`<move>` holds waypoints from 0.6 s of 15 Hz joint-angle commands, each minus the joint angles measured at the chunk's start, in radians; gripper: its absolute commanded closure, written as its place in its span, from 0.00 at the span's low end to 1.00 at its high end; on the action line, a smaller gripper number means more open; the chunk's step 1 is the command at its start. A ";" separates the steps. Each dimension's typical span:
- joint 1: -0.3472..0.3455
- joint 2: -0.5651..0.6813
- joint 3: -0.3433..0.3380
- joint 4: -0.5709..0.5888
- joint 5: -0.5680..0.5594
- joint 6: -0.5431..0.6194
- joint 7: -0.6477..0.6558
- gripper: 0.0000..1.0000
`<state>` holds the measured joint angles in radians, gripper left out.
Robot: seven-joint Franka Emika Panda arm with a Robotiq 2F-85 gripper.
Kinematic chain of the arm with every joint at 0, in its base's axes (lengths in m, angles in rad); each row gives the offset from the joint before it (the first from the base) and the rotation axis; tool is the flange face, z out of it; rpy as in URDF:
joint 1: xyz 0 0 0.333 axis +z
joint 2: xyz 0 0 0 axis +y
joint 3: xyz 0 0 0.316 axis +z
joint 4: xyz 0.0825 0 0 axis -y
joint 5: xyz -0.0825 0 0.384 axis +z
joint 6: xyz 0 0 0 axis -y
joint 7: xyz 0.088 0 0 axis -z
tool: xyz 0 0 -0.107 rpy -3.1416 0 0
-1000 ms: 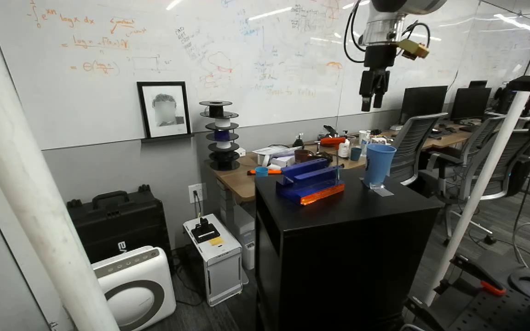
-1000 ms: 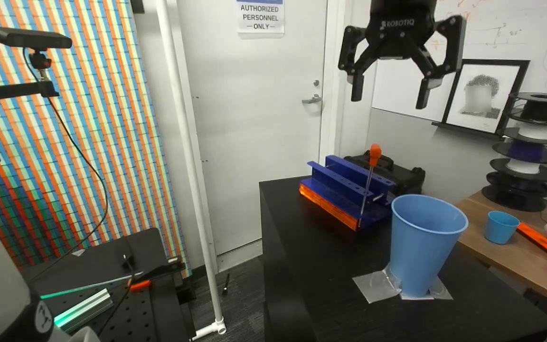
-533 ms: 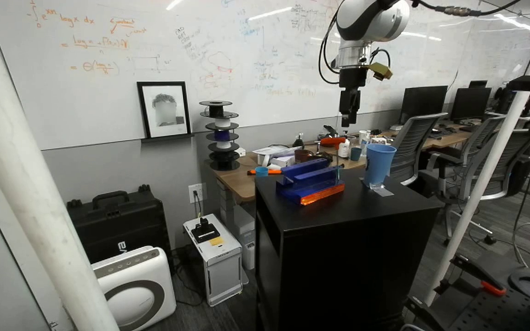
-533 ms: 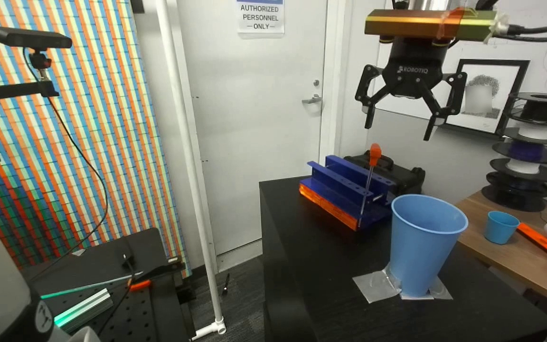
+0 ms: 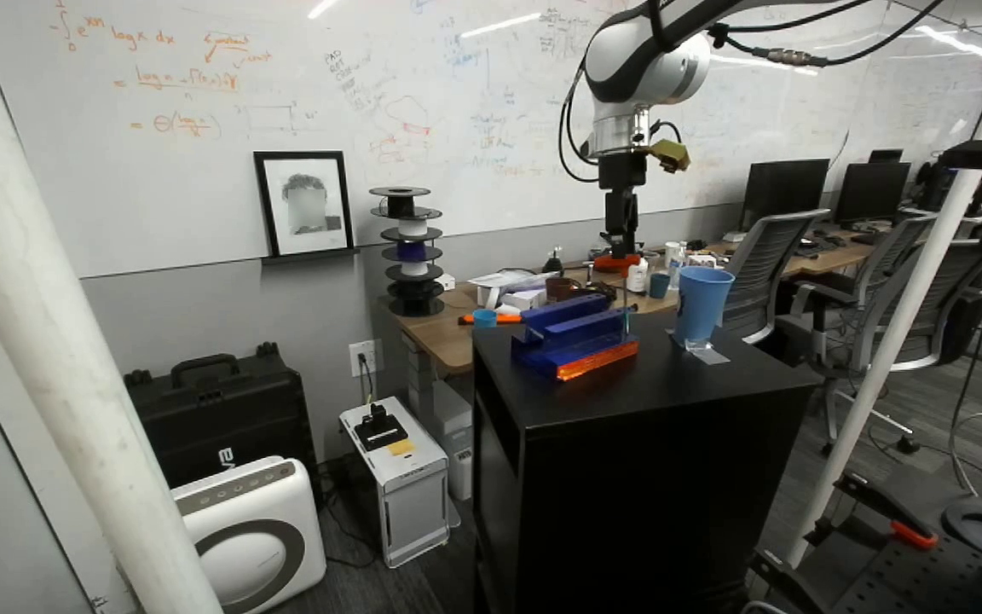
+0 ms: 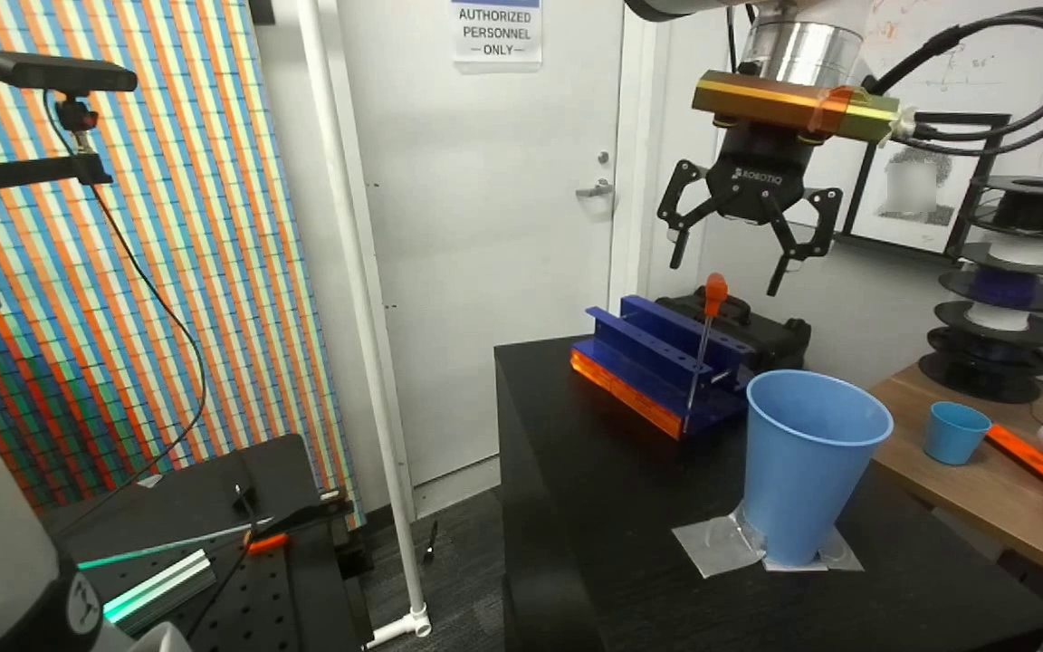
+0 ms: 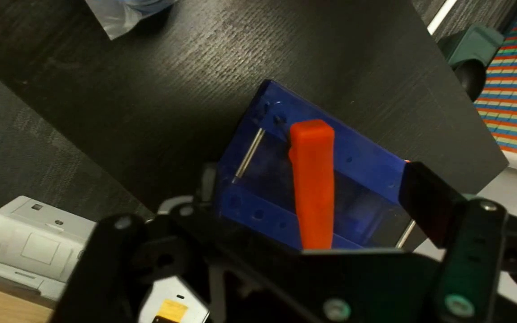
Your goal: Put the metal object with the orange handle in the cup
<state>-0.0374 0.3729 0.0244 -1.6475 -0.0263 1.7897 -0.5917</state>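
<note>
Near the cup (image 6: pixel 809 480), a blue rack (image 6: pixel 644 355), orange-handled tool (image 6: pixel 714 297) apparently in it.

The room around me is a robotics lab with an office side to it — a robot arm (image 5: pixel 644 68) hangs before a whiteboard (image 5: pixel 457 153) scrawled with equations, monitors (image 5: pixel 785 194) and office chairs (image 5: pixel 762 277) line up beyond, spools (image 5: pixel 412 251) stand stacked, and a sign (image 6: pixel 496 34) on the door (image 6: pixel 485 254) reads "Authorized personnel only".

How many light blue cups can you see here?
2: a tall cup standing on the black cabinet, and a small cup on the wooden desk. A darker teal cup isn't counted; others may be hidden.
</note>
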 commanded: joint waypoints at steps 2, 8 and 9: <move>0.012 0.048 0.029 0.068 -0.043 -0.059 -0.008 0.27; 0.018 0.034 0.025 0.060 -0.140 -0.082 -0.001 0.73; 0.018 0.028 0.023 0.058 -0.158 -0.081 0.002 0.82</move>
<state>-0.0249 0.4065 0.0525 -1.6205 -0.1377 1.7410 -0.5913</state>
